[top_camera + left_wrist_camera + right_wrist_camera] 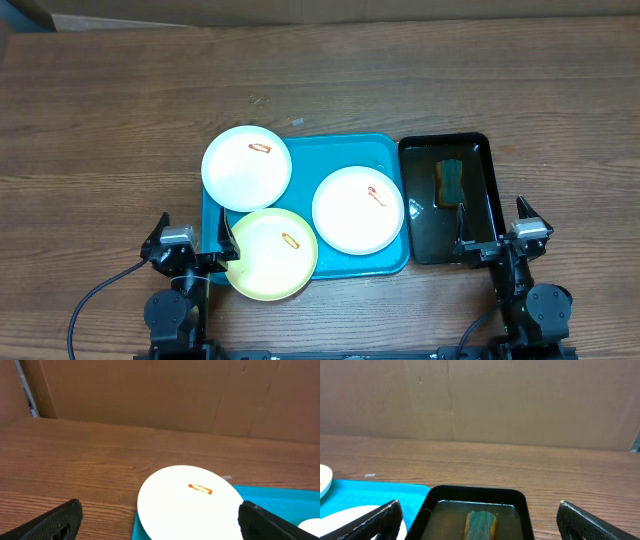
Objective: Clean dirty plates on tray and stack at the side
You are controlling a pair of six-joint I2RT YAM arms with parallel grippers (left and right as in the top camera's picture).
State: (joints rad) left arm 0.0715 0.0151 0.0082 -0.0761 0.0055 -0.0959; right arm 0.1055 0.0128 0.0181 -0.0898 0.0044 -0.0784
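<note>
— Okay, L to R, what've you got?
— My left gripper (197,250) sits at the near edge, jaws spread wide, nothing in them. Far-left white plate (246,167) overhangs the far-left corner of the turquoise tray (385,150). Yellow-green plate (272,254) hangs off its near edge, just beside that gripper. Second white plate (358,210) lies fully inside, right half. Each has an orange smear (259,149).
— Handling?
— Prob. light, thin, stiff and smooth, so slippery. I'd pinch a rim where it overhangs; the inside one gives less room under its edge.
— And right?
— Black tray (480,150) w/ a sponge (451,182), just beside the turquoise one. Right gripper (500,242) is near it, also spread wide, empty.
— Blind spots?
— Can't tell the plate material, or whether the black tray holds liquid. Sponge is cut off in the right wrist view; yellow-green plate doesn't show in the left wrist view.
</note>
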